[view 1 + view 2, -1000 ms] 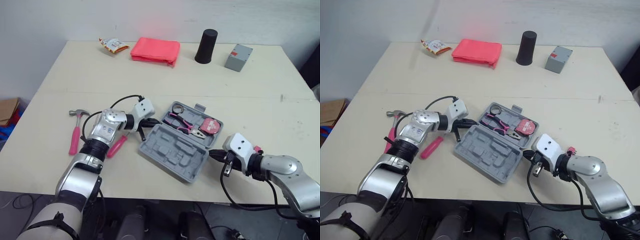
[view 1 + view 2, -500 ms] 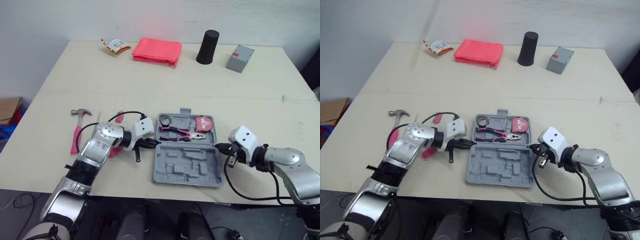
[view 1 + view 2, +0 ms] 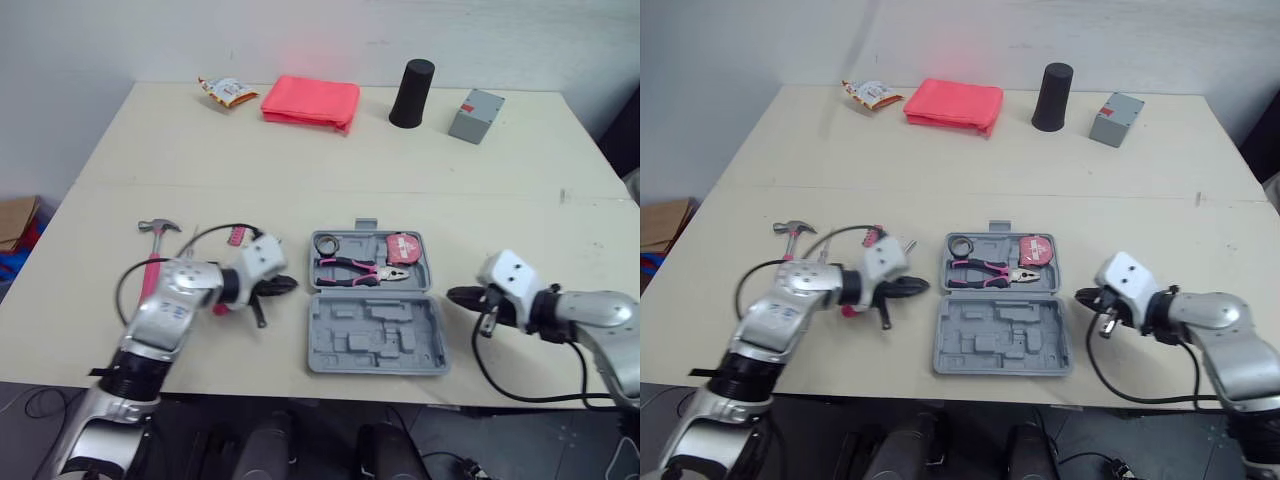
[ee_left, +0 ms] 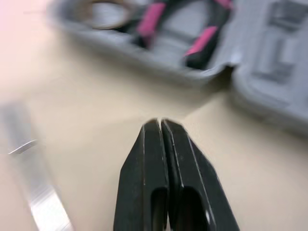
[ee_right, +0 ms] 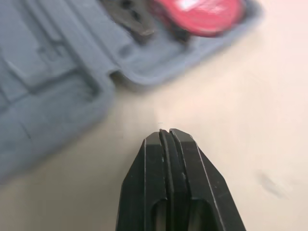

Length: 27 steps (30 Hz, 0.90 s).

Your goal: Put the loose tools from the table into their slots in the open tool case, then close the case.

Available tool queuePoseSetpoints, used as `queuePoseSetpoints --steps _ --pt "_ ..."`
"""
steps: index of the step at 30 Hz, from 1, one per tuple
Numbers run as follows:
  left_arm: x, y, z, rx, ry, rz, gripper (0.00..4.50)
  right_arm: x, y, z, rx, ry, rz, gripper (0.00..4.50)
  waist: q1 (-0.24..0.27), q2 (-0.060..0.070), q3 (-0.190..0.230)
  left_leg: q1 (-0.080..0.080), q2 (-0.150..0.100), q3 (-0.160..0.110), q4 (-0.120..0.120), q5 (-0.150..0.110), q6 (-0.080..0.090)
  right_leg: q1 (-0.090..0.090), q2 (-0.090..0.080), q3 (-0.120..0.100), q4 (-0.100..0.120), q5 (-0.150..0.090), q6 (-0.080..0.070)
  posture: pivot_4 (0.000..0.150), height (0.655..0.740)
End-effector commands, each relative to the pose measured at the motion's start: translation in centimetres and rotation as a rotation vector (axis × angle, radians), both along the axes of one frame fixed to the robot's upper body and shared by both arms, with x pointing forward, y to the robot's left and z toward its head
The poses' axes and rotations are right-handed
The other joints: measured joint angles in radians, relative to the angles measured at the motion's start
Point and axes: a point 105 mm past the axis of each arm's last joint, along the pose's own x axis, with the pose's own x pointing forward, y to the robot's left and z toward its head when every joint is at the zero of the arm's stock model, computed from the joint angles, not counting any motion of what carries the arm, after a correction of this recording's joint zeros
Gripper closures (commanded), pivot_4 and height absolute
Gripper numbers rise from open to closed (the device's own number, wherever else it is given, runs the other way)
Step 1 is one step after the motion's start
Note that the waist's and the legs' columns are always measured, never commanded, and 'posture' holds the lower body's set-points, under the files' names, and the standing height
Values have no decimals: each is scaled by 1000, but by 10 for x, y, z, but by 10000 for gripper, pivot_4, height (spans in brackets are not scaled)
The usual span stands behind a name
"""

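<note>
Tool case [image 3: 375, 335] lies open near the table's [image 3: 300, 150] front edge, pliers [image 3: 355, 268] and red tape measure [image 3: 404, 246] in its far half. My L gripper [image 3: 285, 284] and R gripper [image 3: 455, 296] flank it, both pinched closed, empty. Hammer [image 3: 153, 262] lies farther left.

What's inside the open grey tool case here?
The far half of the grey plastic tool case holds pink-handled pliers, a round red tape measure and a dark ring-shaped item. The near half's moulded recesses lie bare. The slots beneath those three tools are covered.
</note>
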Motion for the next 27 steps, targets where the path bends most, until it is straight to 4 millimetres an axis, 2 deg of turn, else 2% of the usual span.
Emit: queuePoseSetpoints --steps 1,4,6,7,8,10,13,14,17,19,21,27 --pt "-22 21 22 -55 -29 25 44656 -11 -18 23 22 -38 -4 45000 0 0 0 1 0 -1 0 0 0 2 0 0 -1 0 0 1500 7355" --pt "-47 59 28 -176 69 156 44656 -26 -43 32 37 -9 -40 45000 -1 0 0 1 0 -3 1 -5 1 5 0 1 -4 0 0 1500 7355" --pt "-63 80 27 -203 94 219 45000 -32 -57 36 42 4 -60 38513 -2 0 0 1 0 -4 1 -6 1 5 0 2 -5 0 0 1500 7355" --pt "-76 96 23 -208 124 265 45000 -36 -66 39 55 13 -80 35840 -2 0 0 1 0 -4 1 -6 1 6 0 2 -4 0 0 1500 7355" --pt "-88 112 19 -220 153 312 39704 -39 -75 43 69 18 -102 30891 -3 0 0 2 0 -4 1 -6 1 6 0 2 -4 0 0 1500 7355" --pt "-111 139 14 -241 195 399 32383 -43 -89 49 89 21 -144 21057 -4 1 0 2 1 -3 1 -7 1 6 0 2 -5 0 0 1500 7355" --pt "-144 178 7 -252 210 564 18170 -50 -112 53 88 27 -214 5251 -2 1 0 2 2 -4 1 -13 -2 6 -2 2 -7 0 -1 1500 7355" --pt "-152 191 7 -255 196 621 13933 -53 -118 54 87 33 -230 1204 0 1 0 2 3 -4 1 -15 -2 6 -3 2 -7 0 -1 1500 7355" --pt "-180 232 6 -294 187 798 634 -58 -134 53 85 45 -284 0 2 1 0 1 6 -5 1 -16 -4 5 -3 1 -11 0 -4 1500 7355" --pt "-189 247 8 -296 166 855 634 -60 -142 50 67 53 -303 0 1 1 1 1 7 -6 0 -17 -5 5 -3 0 -13 0 -6 1500 7355" --pt "-193 253 10 -287 148 873 634 -60 -146 49 66 53 -313 0 1 2 1 1 10 -5 0 -18 -6 2 -2 0 -15 -1 -7 1500 7355" --pt "-182 248 21 -262 70 854 634 -50 -150 49 70 20 -311 0 -6 2 1 1 13 -2 -6 -18 -7 3 0 1 -20 2 -10 1500 7355"
